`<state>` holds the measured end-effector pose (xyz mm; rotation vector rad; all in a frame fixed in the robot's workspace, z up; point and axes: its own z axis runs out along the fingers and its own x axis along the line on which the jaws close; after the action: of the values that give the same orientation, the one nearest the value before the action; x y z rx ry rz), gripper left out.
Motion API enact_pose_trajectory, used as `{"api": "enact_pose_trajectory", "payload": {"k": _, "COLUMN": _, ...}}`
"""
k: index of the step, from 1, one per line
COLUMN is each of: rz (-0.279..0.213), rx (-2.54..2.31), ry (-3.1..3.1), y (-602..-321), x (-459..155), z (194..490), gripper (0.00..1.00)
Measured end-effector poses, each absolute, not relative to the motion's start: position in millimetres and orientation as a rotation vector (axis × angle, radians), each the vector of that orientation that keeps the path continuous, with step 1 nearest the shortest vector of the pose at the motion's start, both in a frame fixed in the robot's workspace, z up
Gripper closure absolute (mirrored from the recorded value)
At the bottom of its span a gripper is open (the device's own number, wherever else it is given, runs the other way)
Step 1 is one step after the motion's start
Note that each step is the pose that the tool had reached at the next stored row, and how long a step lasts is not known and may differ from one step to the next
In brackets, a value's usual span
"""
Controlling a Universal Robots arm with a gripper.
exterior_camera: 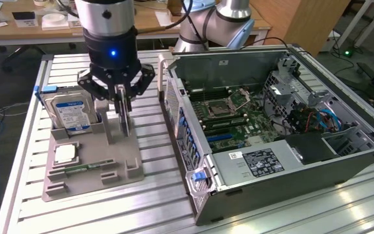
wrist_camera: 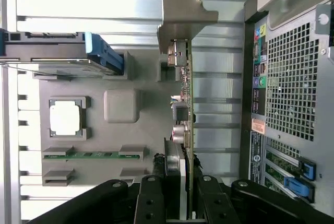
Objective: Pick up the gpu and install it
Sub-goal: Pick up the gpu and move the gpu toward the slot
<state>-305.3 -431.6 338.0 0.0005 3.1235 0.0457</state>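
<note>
The gpu stands on edge, upright, over the grey parts holder, on the side of the holder nearest the computer case. Its metal bracket is at the end away from the tool. Whether its lower edge is seated in the holder cannot be determined.

The tool is directly above the card. Its black fingers are closed against both faces of the gpu, clamping it.

On the same holder, the hard drive stands upright at the far end. The square silver CPU chip lies flat in its recess, and a green memory stick lies beside that.

The case lies open-side up on the slatted aluminium bench, at the exterior view's right of the holder, with the motherboard exposed.
</note>
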Motion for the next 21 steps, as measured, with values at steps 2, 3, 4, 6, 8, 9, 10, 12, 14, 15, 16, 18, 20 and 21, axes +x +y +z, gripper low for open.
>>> {"api": "enact_pose_trajectory", "payload": {"k": 2, "rz": 0.046, "rx": 0.000, "ry": 3.124, "y": -431.6, "x": -305.3, "z": 346.3, "gripper": 0.72}}
{"api": "enact_pose_trajectory", "payload": {"k": 3, "rz": 0.046, "rx": 0.000, "ry": 3.124, "y": -431.6, "x": -305.2, "z": 350.1, "gripper": 0.72}}
{"api": "enact_pose_trajectory", "payload": {"k": 4, "rz": 0.046, "rx": 0.001, "ry": 3.124, "y": -431.6, "x": -305.3, "z": 353.8, "gripper": 0.72}}
{"api": "enact_pose_trajectory", "payload": {"k": 6, "rz": 0.046, "rx": 0.001, "ry": 3.124, "y": -431.6, "x": -305.3, "z": 362.0, "gripper": 0.72}}
{"api": "enact_pose_trajectory", "payload": {"k": 8, "rz": 0.047, "rx": 0.000, "ry": 3.124, "y": -431.6, "x": -305.3, "z": 370.5, "gripper": 0.72}}
{"api": "enact_pose_trajectory", "payload": {"k": 9, "rz": 0.047, "rx": 0.000, "ry": 3.124, "y": -431.6, "x": -305.3, "z": 374.8, "gripper": 0.72}}
{"api": "enact_pose_trajectory", "payload": {"k": 10, "rz": 0.048, "rx": 0.000, "ry": 3.124, "y": -431.6, "x": -305.3, "z": 379.5, "gripper": 0.72}}
{"api": "enact_pose_trajectory", "payload": {"k": 12, "rz": 0.048, "rx": 0.000, "ry": 3.123, "y": -431.6, "x": -305.3, "z": 387.8, "gripper": 0.72}}
{"api": "enact_pose_trajectory", "payload": {"k": 14, "rz": 0.049, "rx": 0.000, "ry": 3.124, "y": -431.6, "x": -305.3, "z": 395.8, "gripper": 0.72}}
{"api": "enact_pose_trajectory", "payload": {"k": 15, "rz": 0.049, "rx": 0.001, "ry": 3.124, "y": -431.6, "x": -305.3, "z": 399.7, "gripper": 0.72}}
{"api": "enact_pose_trajectory", "payload": {"k": 16, "rz": 0.049, "rx": 0.000, "ry": 3.123, "y": -431.6, "x": -305.3, "z": 403.5, "gripper": 0.72}}
{"api": "enact_pose_trajectory", "payload": {"k": 18, "rz": 0.049, "rx": 0.001, "ry": 3.124, "y": -431.6, "x": -305.3, "z": 411.2, "gripper": 0.72}}
{"api": "enact_pose_trajectory", "payload": {"k": 20, "rz": 0.049, "rx": 0.001, "ry": 3.123, "y": -431.6, "x": -305.3, "z": 417.9, "gripper": 0.72}}
{"api": "enact_pose_trajectory", "payload": {"k": 21, "rz": 0.049, "rx": 0.000, "ry": 3.123, "y": -431.6, "x": -305.2, "z": 421.2, "gripper": 0.72}}
